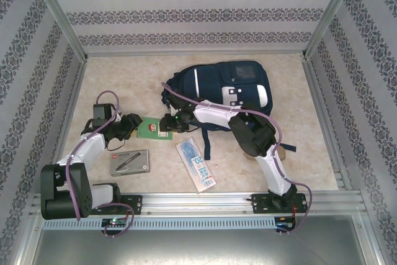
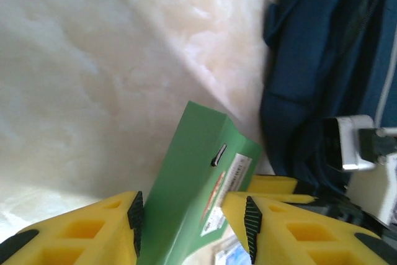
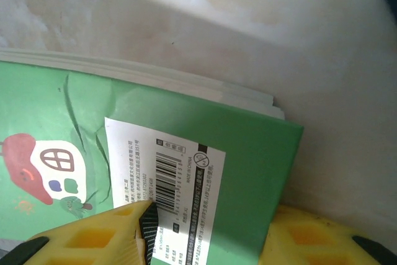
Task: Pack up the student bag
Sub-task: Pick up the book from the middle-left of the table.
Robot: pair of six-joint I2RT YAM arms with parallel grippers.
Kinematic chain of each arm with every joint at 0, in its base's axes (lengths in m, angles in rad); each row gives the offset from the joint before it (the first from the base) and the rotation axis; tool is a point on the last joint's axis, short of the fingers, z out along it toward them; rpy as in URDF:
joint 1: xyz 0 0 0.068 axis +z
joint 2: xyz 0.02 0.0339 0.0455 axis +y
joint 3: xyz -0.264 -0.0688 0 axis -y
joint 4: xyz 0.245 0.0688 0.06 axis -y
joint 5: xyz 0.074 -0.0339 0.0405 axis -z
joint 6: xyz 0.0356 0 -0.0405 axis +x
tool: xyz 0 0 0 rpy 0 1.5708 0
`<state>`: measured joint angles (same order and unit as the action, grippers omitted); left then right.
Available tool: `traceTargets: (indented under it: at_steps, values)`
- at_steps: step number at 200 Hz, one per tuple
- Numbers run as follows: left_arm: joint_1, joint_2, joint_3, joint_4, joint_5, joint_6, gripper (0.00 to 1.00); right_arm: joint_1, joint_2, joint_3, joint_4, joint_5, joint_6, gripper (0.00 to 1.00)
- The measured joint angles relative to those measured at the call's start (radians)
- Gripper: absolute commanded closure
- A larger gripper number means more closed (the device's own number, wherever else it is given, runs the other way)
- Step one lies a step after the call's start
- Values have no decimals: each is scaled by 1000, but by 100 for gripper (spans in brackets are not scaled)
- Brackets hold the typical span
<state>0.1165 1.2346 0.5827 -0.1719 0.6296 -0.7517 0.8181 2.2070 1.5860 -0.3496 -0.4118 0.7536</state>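
The student bag (image 1: 232, 88), navy blue with a white stripe, lies flat at the middle right of the table and shows again as dark fabric (image 2: 310, 60). Left of it a small green notebook (image 1: 151, 130) with a red house picture is between both arms. My left gripper (image 1: 135, 126) meets it from the left. In the left wrist view the notebook (image 2: 186, 172) slants between the jaws of my left gripper (image 2: 192, 210), not yet gripped. My right gripper (image 1: 165, 122) is part open at the opposite end, and there the notebook (image 3: 248, 153) lies on the table with one pad (image 3: 149, 224) on its barcode label.
A grey flat case (image 1: 130, 162) lies near the left arm's base. A blue and white packet (image 1: 196, 164) lies in front of the bag. Dark bag straps (image 1: 206, 144) trail toward the packet. Patterned walls enclose the table on three sides.
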Motion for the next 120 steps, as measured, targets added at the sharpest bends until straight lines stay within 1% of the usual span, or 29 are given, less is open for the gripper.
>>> traceTargets:
  at_steps: [38, 71, 83, 120]
  values:
    - [-19, 21, 74, -69, 51, 49, 53, -14, -5, -8, 0, 0, -1, 57]
    - [-47, 68, 137, -153, 42, 117, 54, -25, -15, -16, -11, 0, -10, 57]
    - [-57, 69, 143, -173, 40, 132, 55, -31, -22, -21, -19, -1, -19, 56]
    - [-68, 72, 147, -208, 39, 158, 55, -33, -32, -25, -29, 1, -28, 56]
